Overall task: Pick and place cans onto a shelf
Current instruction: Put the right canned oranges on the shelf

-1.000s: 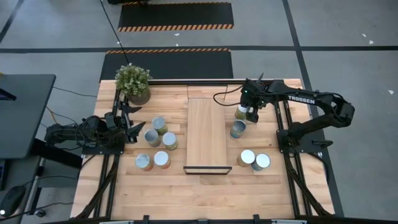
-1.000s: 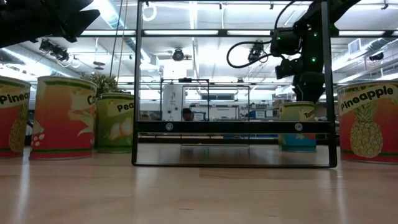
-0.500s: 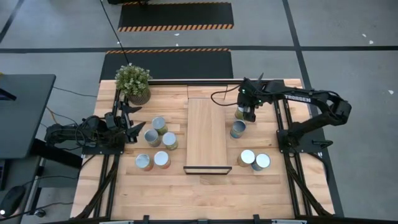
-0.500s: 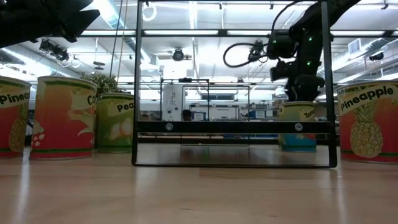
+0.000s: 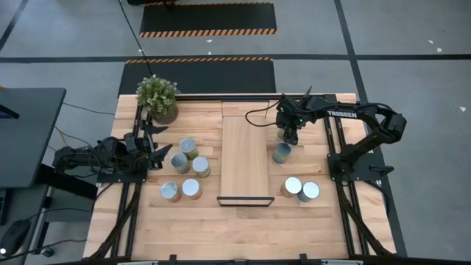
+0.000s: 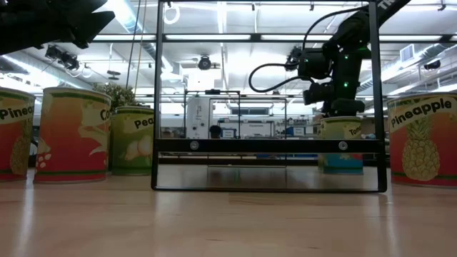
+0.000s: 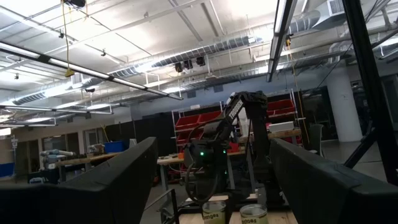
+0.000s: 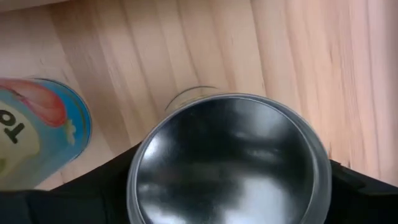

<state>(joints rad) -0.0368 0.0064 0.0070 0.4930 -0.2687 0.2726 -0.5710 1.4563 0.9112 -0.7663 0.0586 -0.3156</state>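
The right gripper (image 5: 289, 135) stands over the right part of the large wooden tabletop (image 5: 243, 228), just beside the far right edge of the long light-wood shelf board (image 5: 243, 158) with its thin dark end frame. It is closed on a small round tin with a shiny silver top (image 8: 227, 162), the dark fingers (image 8: 106, 177) bearing against the tin's rim on both sides. Whether the tin rests on the table or hangs clear of it cannot be settled from the overhead picture.

A second tin with a blue side and a tomato label (image 8: 37, 134) stands on the table near the held one; in the overhead picture it appears as the tin (image 5: 281, 152) just below the gripper. Two more tins (image 5: 300, 189) stand touching near the shelf's near right corner.

On the left of the shelf five tins (image 5: 185, 168) stand in a loose group. The shelf carries nothing.

The left gripper (image 5: 156, 144) waits at the table's left edge, near the potted green plant (image 5: 157, 97), its fingers spread and holding nothing.
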